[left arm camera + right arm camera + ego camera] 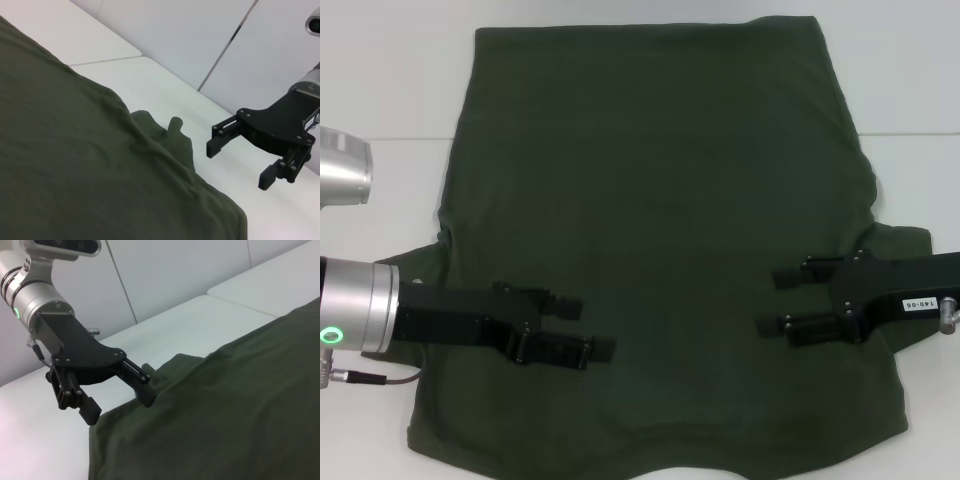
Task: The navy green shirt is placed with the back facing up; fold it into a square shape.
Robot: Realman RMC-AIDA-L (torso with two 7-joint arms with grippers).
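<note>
Olive-green matte cotton, navy green shirt point(660, 220) spread flat, lightly creased

matt cotton shirt point(660, 220), smooth white table point(380, 90)

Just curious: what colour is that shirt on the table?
Plain dark olive green shirt, clearest in the head view.

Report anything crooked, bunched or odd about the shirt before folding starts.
The navy green shirt lies mostly flat on the table, but its sleeves are bunched close to the body rather than spread. Both tools, left and right, hover open over it, gripping nothing.
</note>
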